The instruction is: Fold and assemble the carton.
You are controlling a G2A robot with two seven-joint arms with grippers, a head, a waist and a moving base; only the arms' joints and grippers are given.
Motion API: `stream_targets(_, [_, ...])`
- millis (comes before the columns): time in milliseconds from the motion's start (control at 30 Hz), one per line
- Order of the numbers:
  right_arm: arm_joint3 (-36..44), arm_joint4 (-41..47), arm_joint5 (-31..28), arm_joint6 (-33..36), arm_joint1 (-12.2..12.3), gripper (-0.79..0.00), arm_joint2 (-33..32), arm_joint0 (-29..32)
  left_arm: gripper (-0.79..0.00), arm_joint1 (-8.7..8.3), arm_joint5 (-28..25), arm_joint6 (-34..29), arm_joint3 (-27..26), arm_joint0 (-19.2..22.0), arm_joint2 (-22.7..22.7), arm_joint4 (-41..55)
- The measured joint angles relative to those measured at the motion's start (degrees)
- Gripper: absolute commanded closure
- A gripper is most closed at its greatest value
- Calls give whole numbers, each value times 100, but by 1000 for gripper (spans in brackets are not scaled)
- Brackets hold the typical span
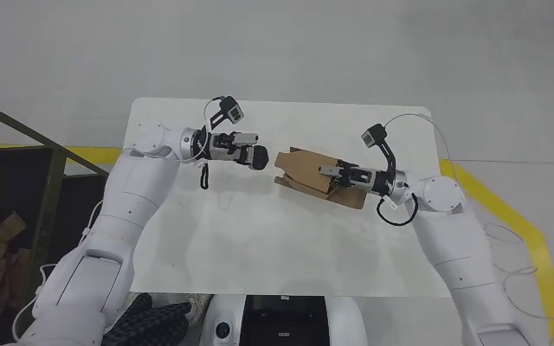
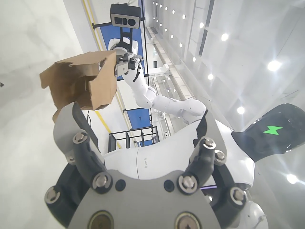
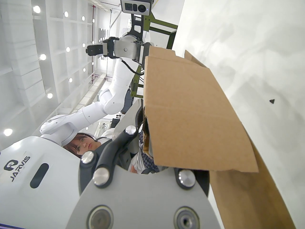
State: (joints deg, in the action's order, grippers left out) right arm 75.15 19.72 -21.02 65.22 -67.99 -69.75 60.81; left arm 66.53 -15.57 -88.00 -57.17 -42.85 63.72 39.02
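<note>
Right pincer (image 1: 336,172) clamped on carton (image 1: 299,164) wall; left pincer (image 2: 139,113) apart, just beside it. Carton looks light and bendy; best gripped at flap edges.

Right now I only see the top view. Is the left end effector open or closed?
Observer: Open. The left wrist view shows the left end effector with its fingers spread wide and nothing between them.
Operator: Is the carton's end near it closed up?
Observer: No. The end of the carton facing it is open and hollow, with a flap sticking out.
Operator: Is the other arm really holding it?
Observer: Yes. In the right wrist view the right end effector is clamped on a carton wall, with one finger hidden behind the cardboard.
</note>
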Motion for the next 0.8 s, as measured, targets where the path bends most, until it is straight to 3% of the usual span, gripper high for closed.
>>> stream_targets(800, [40,378,-73,-89,-15,0,281,-32,-785,106,26,224,67,154,-358,-78])
